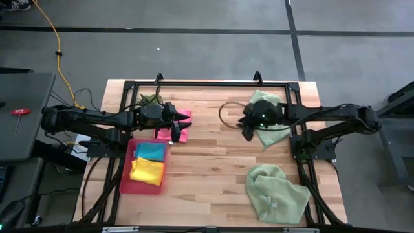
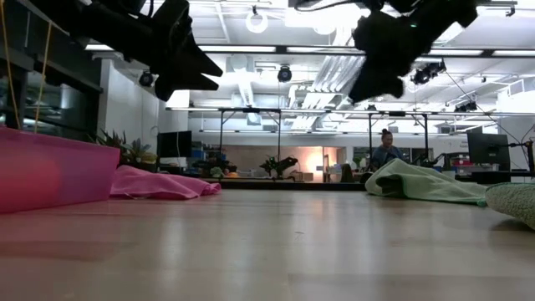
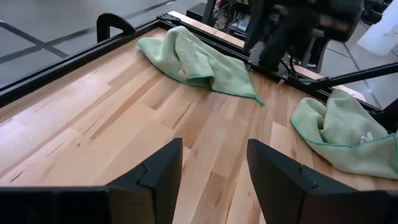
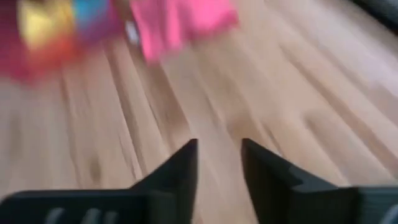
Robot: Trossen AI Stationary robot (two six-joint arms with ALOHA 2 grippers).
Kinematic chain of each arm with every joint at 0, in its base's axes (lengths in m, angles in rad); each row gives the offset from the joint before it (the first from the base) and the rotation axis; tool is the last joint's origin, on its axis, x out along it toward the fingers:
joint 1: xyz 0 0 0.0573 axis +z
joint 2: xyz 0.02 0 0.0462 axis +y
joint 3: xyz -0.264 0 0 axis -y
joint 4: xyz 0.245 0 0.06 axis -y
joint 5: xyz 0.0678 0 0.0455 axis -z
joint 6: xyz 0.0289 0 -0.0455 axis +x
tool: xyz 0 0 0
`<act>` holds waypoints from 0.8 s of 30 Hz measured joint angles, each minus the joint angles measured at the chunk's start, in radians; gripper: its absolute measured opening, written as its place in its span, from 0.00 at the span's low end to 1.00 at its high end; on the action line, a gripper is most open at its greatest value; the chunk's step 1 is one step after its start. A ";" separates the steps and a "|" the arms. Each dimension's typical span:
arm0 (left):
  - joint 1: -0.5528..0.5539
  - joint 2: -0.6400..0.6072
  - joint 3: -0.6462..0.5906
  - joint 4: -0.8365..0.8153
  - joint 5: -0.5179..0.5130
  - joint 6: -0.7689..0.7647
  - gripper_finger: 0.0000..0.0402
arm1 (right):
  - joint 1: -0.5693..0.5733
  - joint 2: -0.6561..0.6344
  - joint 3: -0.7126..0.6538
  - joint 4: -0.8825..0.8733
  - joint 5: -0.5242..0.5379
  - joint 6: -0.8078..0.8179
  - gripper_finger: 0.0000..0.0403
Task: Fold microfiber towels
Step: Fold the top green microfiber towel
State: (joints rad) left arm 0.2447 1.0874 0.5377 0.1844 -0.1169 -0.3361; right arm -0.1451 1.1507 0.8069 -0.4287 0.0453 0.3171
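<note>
Hovering my left hand (image 1: 178,127), fingers apart and empty, over the hot pink microfiber towel (image 1: 183,131); right hand (image 1: 246,131), parted, sits at three o'clock, farther away.

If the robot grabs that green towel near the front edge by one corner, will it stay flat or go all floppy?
Probably floppy: the pale green towel already lies rumpled in soft folds, so it would likely droop. It looks light, being thin cloth. Pushed, it may bunch up rather than slide.

two pale green towels (image 1: 277,193), one hot pink towel (image 1: 182,126), one teal towel (image 1: 151,151), one yellow towel (image 1: 147,171), one tray (image 1: 125,175)
</note>
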 joint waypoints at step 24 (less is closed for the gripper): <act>0.003 0.000 0.000 -0.008 -0.001 -0.002 0.42 | 0.016 0.006 -0.367 -0.185 -0.142 0.943 0.50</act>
State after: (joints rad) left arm 0.2481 1.0874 0.5377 0.1766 -0.1181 -0.3378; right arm -0.1295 1.1568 0.4400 -0.6136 -0.0964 1.2598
